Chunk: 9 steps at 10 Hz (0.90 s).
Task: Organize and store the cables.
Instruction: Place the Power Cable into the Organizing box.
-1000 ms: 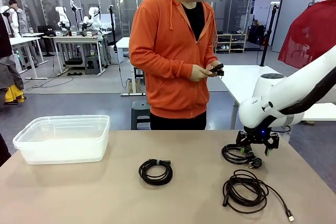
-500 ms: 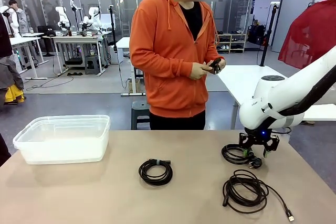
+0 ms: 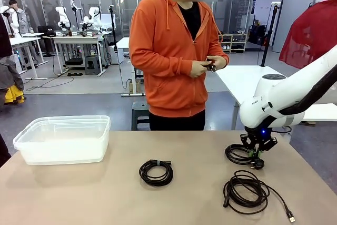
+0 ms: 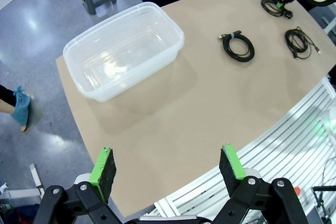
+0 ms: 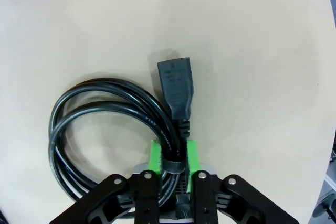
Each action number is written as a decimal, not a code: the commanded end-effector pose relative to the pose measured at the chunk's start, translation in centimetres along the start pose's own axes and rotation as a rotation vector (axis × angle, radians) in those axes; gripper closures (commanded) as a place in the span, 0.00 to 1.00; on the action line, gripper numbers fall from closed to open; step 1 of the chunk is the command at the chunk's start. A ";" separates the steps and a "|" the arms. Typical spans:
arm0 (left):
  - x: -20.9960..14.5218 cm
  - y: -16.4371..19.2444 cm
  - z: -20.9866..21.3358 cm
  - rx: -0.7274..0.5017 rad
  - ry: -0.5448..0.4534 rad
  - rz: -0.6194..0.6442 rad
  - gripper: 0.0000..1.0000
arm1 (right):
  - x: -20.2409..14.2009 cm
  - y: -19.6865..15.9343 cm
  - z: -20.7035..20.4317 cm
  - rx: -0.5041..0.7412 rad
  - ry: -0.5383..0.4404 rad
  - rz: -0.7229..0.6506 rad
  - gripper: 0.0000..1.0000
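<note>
Tan table [image 5: 262,35]: thick black cable [image 5: 160,127] coiled, blocky plug [image 5: 176,85].

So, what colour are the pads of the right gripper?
Bright green; the right wrist view shows it best, where the pads pinch the black cable.

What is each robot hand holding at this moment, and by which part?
The right hand is shut on the coiled power cable, pinching its strands just behind the plug. The left hand is open and holds nothing.
</note>
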<state>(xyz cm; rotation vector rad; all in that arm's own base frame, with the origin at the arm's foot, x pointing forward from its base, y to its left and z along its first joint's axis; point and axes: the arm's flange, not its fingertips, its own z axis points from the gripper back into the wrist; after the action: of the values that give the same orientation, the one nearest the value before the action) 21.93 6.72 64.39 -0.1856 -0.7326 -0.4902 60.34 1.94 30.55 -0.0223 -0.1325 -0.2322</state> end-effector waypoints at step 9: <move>0.0 -0.1 0.1 -0.002 -0.003 -0.010 0.00 | -0.9 -0.9 12.0 0.033 -0.036 0.118 1.00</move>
<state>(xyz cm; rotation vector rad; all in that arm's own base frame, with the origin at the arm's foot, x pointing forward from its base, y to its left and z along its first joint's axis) 21.93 6.72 64.39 -0.1857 -0.7327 -0.4903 58.85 1.73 40.73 0.0047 -0.1691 -0.1803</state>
